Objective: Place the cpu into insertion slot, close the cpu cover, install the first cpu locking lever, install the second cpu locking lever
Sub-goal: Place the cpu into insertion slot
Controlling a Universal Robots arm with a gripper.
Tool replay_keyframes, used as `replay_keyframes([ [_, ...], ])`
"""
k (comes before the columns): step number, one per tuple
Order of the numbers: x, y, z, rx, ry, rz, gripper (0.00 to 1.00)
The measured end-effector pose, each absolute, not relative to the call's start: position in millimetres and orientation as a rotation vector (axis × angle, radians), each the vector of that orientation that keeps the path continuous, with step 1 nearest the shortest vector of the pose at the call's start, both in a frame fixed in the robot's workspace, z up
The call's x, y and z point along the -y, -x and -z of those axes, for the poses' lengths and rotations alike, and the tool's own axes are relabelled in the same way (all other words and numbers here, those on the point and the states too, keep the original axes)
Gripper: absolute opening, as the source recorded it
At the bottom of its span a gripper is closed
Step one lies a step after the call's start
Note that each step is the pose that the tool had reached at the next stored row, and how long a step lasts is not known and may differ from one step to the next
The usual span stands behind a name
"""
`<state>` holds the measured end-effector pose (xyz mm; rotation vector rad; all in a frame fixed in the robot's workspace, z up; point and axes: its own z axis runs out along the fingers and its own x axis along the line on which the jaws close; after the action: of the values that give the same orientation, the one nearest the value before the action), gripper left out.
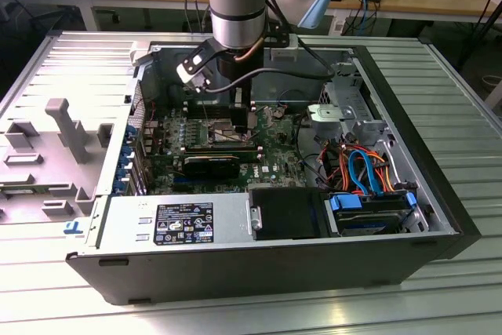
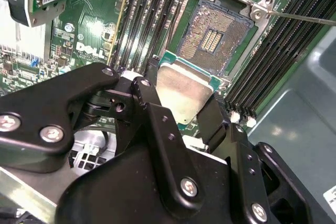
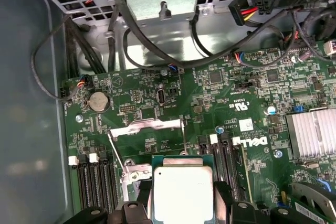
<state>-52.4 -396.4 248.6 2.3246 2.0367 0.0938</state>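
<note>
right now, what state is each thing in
cpu: gripped by its edges, not yet in the slot
gripper: shut on the cpu
slot: empty, contacts bare
cover: swung open
lever: unlatched, sticking out
case: lying flat, side panel off

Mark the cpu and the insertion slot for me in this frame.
cpu [image 2: 184, 94], second wrist view, middle of its silvery metal top.
insertion slot [image 2: 214, 35], second wrist view, contact field at its centre.
</note>
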Motion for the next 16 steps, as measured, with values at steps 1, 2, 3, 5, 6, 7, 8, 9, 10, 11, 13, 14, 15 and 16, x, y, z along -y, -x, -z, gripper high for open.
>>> replay_keyframes([
  [1,396.4,52.5,-248.5,-2.043,-2.319,-0.094,0.55],
  [2,396.4,52.6,-248.5,-2.046,-2.317,-0.094,0.55],
  [3,396.4,52.7,-248.4,-2.047,-2.316,-0.094,0.55],
  [5,396.4,53.4,-247.6,-2.049,-2.314,-0.094,0.55],
  [6,396.4,53.7,-247.1,-2.05,-2.314,-0.094,0.55],
  [7,396.4,53.8,-247.1,-2.05,-2.314,-0.094,0.55],
  [8,396.4,53.8,-247.0,-2.05,-2.314,-0.094,0.55],
  [9,396.4,53.8,-247.0,-2.05,-2.313,-0.094,0.55],
  [10,396.4,53.9,-247.0,-2.051,-2.313,-0.094,0.55],
  [11,396.4,54.0,-246.8,-2.052,-2.312,-0.094,0.55],
  [13,396.4,54.1,-246.7,-2.054,-2.31,-0.094,0.55],
  [14,396.4,54.3,-246.5,-2.055,-2.309,-0.095,0.55],
  [15,396.4,54.6,-246.3,-2.056,-2.309,-0.095,0.55],
  [16,396.3,55.1,-246.1,-2.057,-2.308,-0.095,0.55],
])
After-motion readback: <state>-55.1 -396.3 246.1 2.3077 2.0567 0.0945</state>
